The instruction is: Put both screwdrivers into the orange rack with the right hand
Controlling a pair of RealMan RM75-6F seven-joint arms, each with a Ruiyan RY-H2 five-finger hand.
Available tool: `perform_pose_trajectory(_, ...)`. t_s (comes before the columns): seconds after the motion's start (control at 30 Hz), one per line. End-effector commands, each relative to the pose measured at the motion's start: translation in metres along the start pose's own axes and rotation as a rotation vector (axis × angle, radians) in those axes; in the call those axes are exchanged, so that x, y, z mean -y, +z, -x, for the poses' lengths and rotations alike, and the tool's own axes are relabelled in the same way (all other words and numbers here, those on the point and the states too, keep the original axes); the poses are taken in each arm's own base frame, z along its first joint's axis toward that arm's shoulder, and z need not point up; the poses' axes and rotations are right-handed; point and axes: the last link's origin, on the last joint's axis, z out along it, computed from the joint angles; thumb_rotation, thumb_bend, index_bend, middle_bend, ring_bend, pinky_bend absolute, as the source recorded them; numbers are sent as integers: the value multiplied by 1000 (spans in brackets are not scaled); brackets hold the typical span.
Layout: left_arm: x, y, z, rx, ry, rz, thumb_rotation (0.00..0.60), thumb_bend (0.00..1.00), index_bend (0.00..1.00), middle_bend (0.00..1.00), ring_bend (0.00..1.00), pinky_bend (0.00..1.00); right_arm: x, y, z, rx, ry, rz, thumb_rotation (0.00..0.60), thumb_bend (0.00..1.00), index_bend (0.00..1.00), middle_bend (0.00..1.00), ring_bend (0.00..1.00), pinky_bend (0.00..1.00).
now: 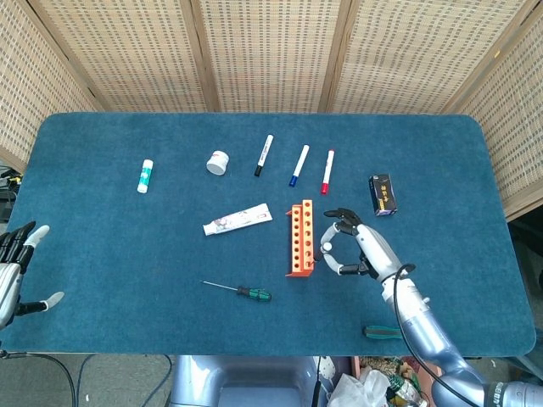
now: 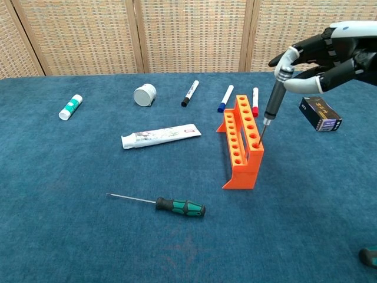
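Note:
The orange rack [image 1: 299,237] [image 2: 241,144] stands mid-table. My right hand [image 1: 361,246] [image 2: 327,56] pinches the top of a grey-handled screwdriver [image 2: 273,97], held nearly upright, its shaft entering a hole near the rack's near end. A green-and-black screwdriver [image 1: 253,294] [image 2: 179,207] lies flat on the cloth, nearer than the rack and to its left. Another green handle [image 1: 383,332] [image 2: 369,257] lies at the near right edge, partly cut off. At the table's left edge my left hand [image 1: 13,271] hangs in the air with fingers apart, holding nothing.
A toothpaste tube [image 2: 160,136] lies left of the rack. Behind it are black [image 2: 189,93], blue [image 2: 224,98] and red [image 2: 255,101] markers, a white jar [image 2: 144,94] and a glue stick [image 2: 70,107]. A black box [image 2: 320,114] sits right of the rack.

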Motion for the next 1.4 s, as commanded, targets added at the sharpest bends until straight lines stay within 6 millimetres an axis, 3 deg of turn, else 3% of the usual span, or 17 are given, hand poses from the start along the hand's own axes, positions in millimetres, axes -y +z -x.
perform_pose_trajectory(0.03, 0, 0, 0, 0, 0, -1, 600, 0, 0, 0, 0, 0, -2, 2, 4, 6, -15, 1, 600, 559, 629, 143, 0, 131)
perform_pose_trajectory(1.4, 0, 2, 2, 13, 2, -9, 600, 0, 0, 0, 0, 0, -20, 14, 27, 18, -24, 26, 600, 558, 629, 143, 0, 131)
